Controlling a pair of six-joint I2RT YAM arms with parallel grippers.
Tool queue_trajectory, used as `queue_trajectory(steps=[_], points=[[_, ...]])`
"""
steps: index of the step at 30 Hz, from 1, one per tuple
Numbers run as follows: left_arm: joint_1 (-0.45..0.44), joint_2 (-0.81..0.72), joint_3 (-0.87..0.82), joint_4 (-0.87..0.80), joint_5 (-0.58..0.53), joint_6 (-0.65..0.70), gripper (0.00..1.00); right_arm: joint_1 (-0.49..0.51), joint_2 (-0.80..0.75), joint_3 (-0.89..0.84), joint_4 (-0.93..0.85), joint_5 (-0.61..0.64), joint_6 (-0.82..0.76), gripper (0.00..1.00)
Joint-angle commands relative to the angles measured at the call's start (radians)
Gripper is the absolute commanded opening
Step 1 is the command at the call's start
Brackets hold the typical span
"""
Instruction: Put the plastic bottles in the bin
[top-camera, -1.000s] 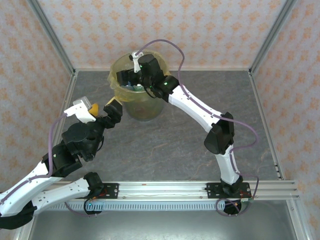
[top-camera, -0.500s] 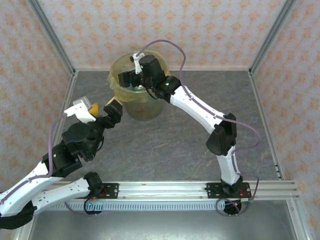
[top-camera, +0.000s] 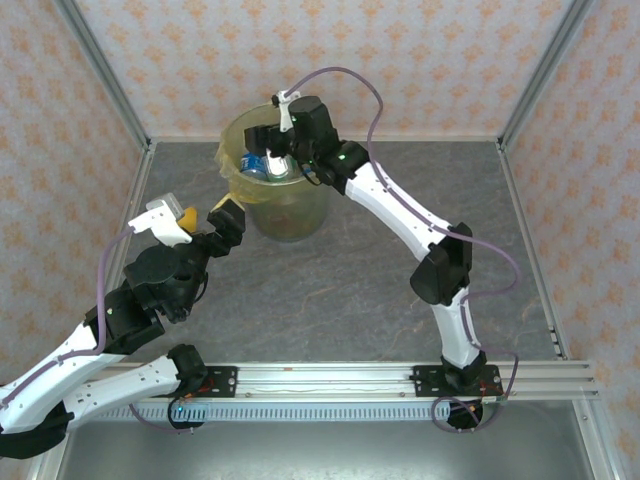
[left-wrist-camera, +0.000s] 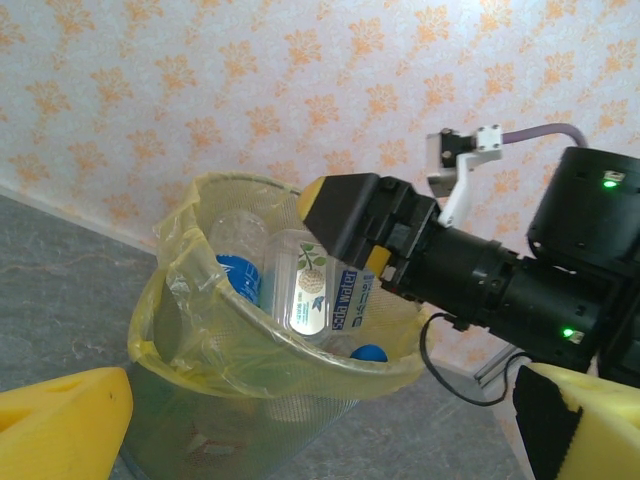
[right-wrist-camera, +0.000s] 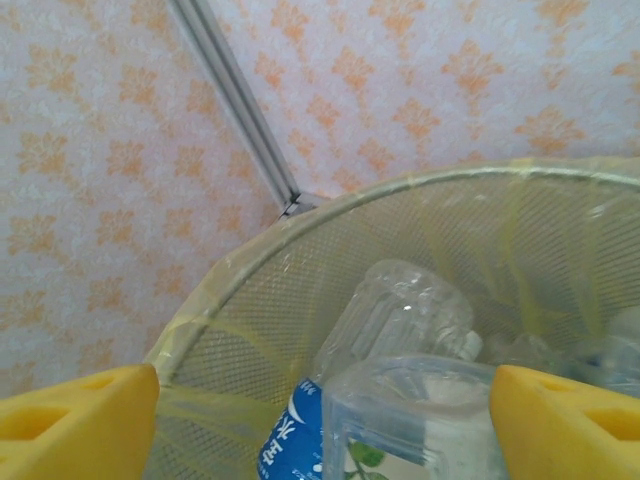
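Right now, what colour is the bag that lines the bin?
Yellow. The bag shows best in the left wrist view.

Both arms wear glossy white shells over their long links, the left arm (top-camera: 55, 370) and the right arm (top-camera: 395, 210) alike, joined by bulky black joint housings. A thin lilac cable (left-wrist-camera: 540, 128) runs along each arm in loose loops. The right arm's black wrist carries two small green lights (left-wrist-camera: 605, 183) and a white bracket (left-wrist-camera: 462, 165) where the cable plugs in. The left wrist bears a white camera housing (top-camera: 162, 218). The left gripper (top-camera: 205, 215) and the right gripper (top-camera: 265, 152) have black fingers faced with yellow pads (left-wrist-camera: 60, 420). Black base plates (top-camera: 225, 378) anchor both arms.
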Motion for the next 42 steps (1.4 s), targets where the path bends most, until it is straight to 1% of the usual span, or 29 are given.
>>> queue_trajectory(steps=[1, 5, 9, 20, 22, 24, 26, 29, 32, 35, 40, 42], points=[[0.007, -0.007, -0.007, -0.015, -0.018, 0.005, 0.99, 0.008, 0.043, 0.049, -0.054, -0.11, -0.005, 0.84], [0.006, -0.003, -0.011, -0.005, -0.016, 0.005, 0.99, 0.024, 0.042, 0.061, -0.106, -0.142, -0.044, 0.83], [0.007, 0.005, -0.014, 0.009, -0.011, 0.008, 0.99, 0.043, -0.005, 0.014, -0.103, -0.171, -0.074, 0.82], [0.006, 0.019, -0.015, 0.018, 0.0, 0.002, 0.99, 0.071, -0.112, -0.131, -0.098, -0.194, -0.097, 0.8], [0.006, 0.02, -0.015, 0.019, 0.0, 0.001, 0.99, 0.072, -0.135, -0.156, -0.073, -0.151, -0.091, 0.8], [0.006, 0.021, -0.015, 0.021, 0.0, 0.0, 0.99, 0.072, -0.151, -0.176, -0.05, -0.063, -0.084, 0.81], [0.006, 0.022, -0.015, 0.02, 0.002, -0.001, 0.99, 0.067, -0.144, -0.165, -0.049, 0.034, -0.082, 0.82], [0.006, 0.019, -0.015, 0.011, 0.0, -0.001, 0.99, 0.046, -0.111, -0.124, -0.075, 0.11, -0.054, 0.82], [0.006, 0.013, -0.014, 0.003, -0.003, -0.003, 0.99, 0.017, -0.089, -0.089, -0.095, 0.132, -0.011, 0.82], [0.006, 0.002, -0.016, -0.001, -0.009, -0.003, 0.99, 0.006, -0.092, -0.078, -0.086, 0.133, 0.001, 0.82], [0.006, -0.003, -0.02, -0.002, -0.012, -0.003, 0.99, 0.008, -0.114, -0.065, -0.064, 0.076, -0.005, 0.81], [0.007, -0.004, -0.023, 0.0, -0.013, -0.003, 0.99, 0.015, -0.126, -0.067, -0.05, 0.073, -0.009, 0.81]])
